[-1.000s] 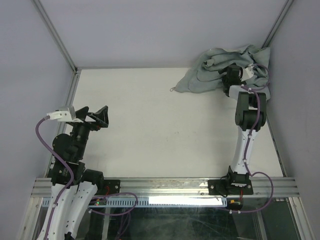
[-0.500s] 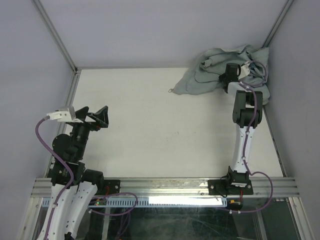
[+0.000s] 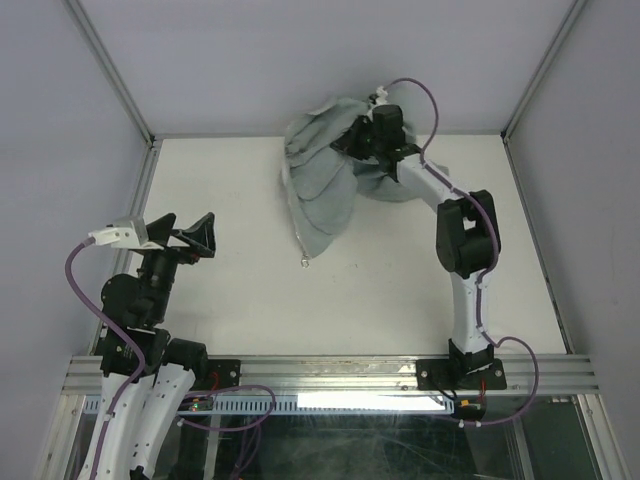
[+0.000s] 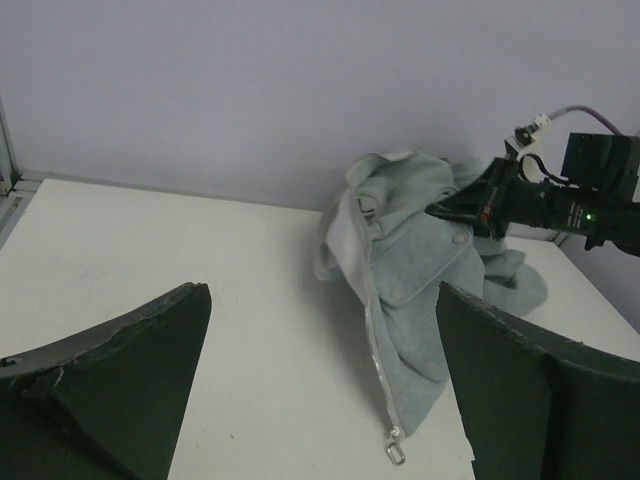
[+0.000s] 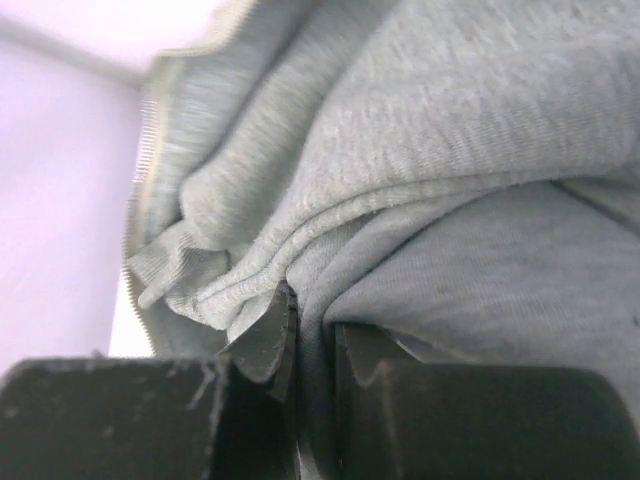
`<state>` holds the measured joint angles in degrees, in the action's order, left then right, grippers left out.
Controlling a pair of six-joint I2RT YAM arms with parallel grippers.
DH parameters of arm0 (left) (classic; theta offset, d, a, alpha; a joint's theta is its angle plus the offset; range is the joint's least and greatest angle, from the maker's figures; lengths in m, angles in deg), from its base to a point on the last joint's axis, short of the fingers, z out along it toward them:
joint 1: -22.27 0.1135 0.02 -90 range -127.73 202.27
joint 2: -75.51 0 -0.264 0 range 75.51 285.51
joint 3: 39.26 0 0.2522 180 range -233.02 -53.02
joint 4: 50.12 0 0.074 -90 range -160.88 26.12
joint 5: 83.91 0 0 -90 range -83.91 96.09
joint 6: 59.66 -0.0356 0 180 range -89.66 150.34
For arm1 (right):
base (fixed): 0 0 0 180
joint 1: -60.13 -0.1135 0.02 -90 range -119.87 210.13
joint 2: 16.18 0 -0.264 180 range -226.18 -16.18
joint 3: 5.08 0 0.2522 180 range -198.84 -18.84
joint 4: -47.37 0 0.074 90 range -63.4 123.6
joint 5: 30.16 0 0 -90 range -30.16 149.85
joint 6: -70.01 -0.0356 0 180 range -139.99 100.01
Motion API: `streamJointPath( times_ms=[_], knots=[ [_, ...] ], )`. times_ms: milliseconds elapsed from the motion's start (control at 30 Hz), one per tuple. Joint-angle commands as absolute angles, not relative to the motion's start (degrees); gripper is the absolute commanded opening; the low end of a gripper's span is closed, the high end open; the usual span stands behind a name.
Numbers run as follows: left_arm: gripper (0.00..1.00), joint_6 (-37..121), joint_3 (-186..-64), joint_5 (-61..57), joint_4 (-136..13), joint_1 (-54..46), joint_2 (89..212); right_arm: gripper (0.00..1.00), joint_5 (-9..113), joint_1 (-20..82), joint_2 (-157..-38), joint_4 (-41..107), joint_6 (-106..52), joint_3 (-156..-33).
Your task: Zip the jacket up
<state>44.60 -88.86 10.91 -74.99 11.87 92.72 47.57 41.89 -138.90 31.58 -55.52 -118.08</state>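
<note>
Two grippers are in view. The right gripper (image 3: 362, 140) is clamped on a fold of the jacket (image 3: 320, 190) at the middle of the far edge of the tabletop (image 3: 250, 300), with the zipper pull (image 3: 304, 263) at the jacket's near tip. The left gripper (image 3: 190, 235) hovers with its jaws wide apart near the left edge.

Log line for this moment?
left pincer open, idle | right pincer shut on jacket | jacket partly lifted | pull dangling at bottom
</note>
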Motion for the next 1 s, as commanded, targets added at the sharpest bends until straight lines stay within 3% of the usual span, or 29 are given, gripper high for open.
streamJointPath(
  times_ms=[0, 167, 300, 467, 633, 867, 967],
  knots=[
    [0.99, 45.3, -88.9, 10.0, -72.6, 12.3, 91.7, 0.00, 32.0, 35.2, -129.7, 36.3, -51.9, -130.7],
    [0.99, 45.2, -88.9, 10.2, -72.7, 12.3, 91.2, 0.00, 35.1, 33.3, -122.4, 38.1, -52.2, -127.3],
    [0.99, 45.4, -88.8, 9.7, -72.6, 12.3, 91.2, 0.00, 46.3, 34.5, -115.1, 34.1, -51.0, -116.6],
    [0.99, 46.8, -88.9, 6.9, -72.4, 12.2, 92.8, 0.01, 50.2, 40.4, -108.4, 33.2, -55.6, -96.5],
    [0.99, 52.7, -89.5, 0.2, -73.8, 12.0, 98.3, 0.25, 53.2, 42.9, -104.5, 30.1, -52.2, -84.1],
    [0.99, 61.0, -89.3, -4.7, -75.3, 12.0, 108.8, 0.63, 55.8, 42.1, -94.3, 21.8, -39.5, -77.0],
    [0.99, 63.4, -88.5, -6.1, -74.4, 12.0, 113.4, 0.71, 60.4, 37.8, -88.4, 16.6, -34.8, -75.9]
  ],
)
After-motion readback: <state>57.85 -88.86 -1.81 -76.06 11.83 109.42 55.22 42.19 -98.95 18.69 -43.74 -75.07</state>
